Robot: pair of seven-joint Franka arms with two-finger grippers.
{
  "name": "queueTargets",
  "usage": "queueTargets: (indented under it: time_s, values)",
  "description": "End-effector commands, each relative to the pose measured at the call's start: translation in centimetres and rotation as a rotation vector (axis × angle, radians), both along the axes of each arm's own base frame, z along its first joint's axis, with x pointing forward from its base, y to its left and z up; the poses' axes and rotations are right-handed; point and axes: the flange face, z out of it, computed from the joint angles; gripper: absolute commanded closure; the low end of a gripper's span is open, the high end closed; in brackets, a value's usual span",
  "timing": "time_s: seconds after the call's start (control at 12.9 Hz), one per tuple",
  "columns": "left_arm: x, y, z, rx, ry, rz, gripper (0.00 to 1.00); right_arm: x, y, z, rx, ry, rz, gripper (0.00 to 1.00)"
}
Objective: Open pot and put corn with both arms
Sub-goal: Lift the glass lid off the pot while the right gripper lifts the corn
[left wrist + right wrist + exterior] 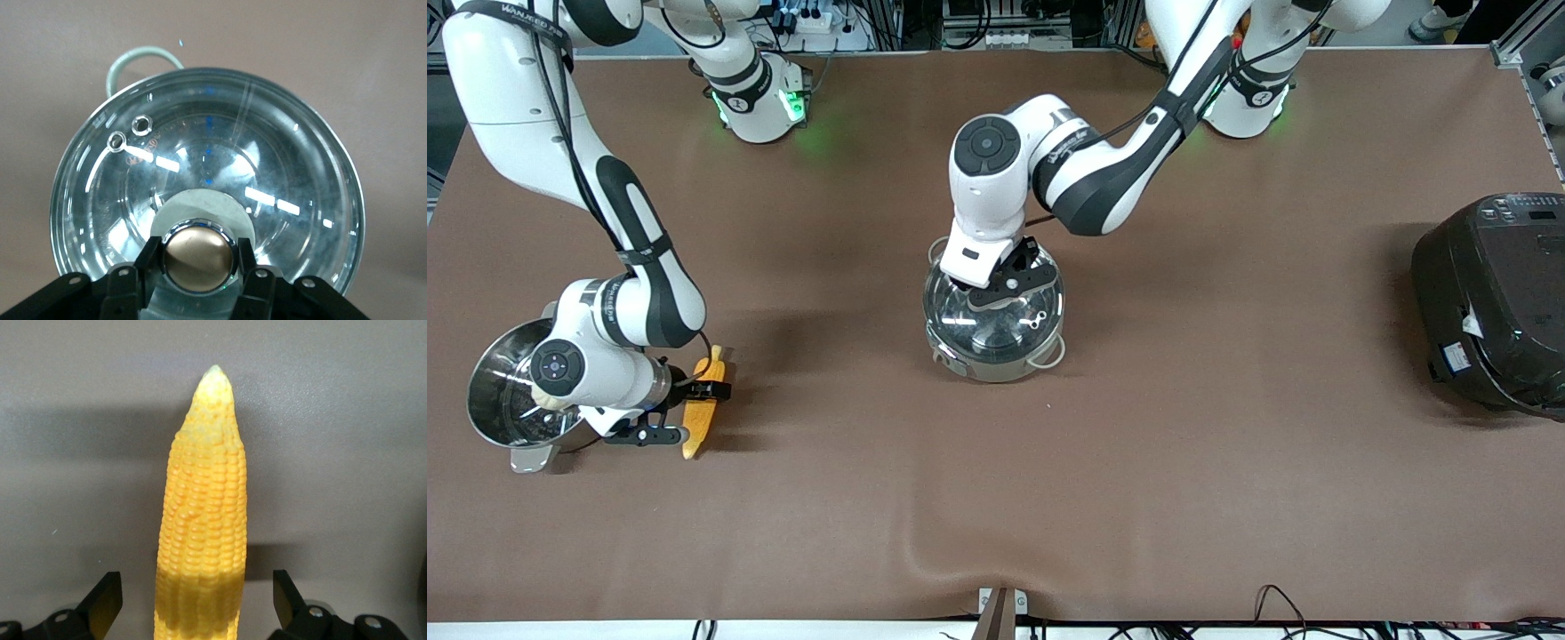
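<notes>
- While the lid (pixel 207 193) sits on the pot (pixel 993 324), nothing is done yet.
- Left gripper (pixel 199 263): fingers hug the knob (pixel 199 261), seemingly clamped, no lift.
- Right gripper (pixel 197 603): fingers spread wide, straddling the corn (pixel 202 520), which lies on the table (pixel 1183 444) well toward the right arm's end from the pot.
- Left: lifting, carrying, dropping in.

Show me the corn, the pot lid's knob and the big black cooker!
corn (pixel 203 520), right wrist view, middle of the cob.
knob (pixel 199 259), left wrist view, its copper dome.
cooker (pixel 1498 302), front view, its dark top.
</notes>
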Motion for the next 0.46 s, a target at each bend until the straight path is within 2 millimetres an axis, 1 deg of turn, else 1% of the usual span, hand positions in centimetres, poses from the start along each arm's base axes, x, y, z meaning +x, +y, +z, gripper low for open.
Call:
queueTargets:
  time_s: [0.0,0.08,0.15,0.23,0.31,0.39]
  values:
    - [0.8,4.5,8.3,0.026,-0.044,0.016,1.0,-0.2,0.1,-0.2,-0.004,-0.008,-0.012,0.94]
    - [1.7,6.8,10.2,0.037,-0.042,-0.015,1.0,-0.3,0.2,-0.3,-0.005,-0.008,-0.004,1.0]
    - [3.3,10.1,11.5,0.043,-0.032,-0.033,1.0,-0.3,0.3,-0.3,-0.005,-0.007,0.003,1.0]
    - [4.6,13.3,12.4,0.051,-0.03,-0.07,1.0,-0.2,0.5,-0.3,-0.006,-0.007,0.014,1.0]
    - [6.1,16.8,12.5,0.063,-0.026,-0.112,1.0,-0.3,0.6,-0.3,-0.017,-0.006,0.042,1.0]
    - [8.1,21.1,12.2,0.076,-0.012,-0.145,1.0,-0.2,0.7,0.0,-0.034,-0.007,0.078,1.0]
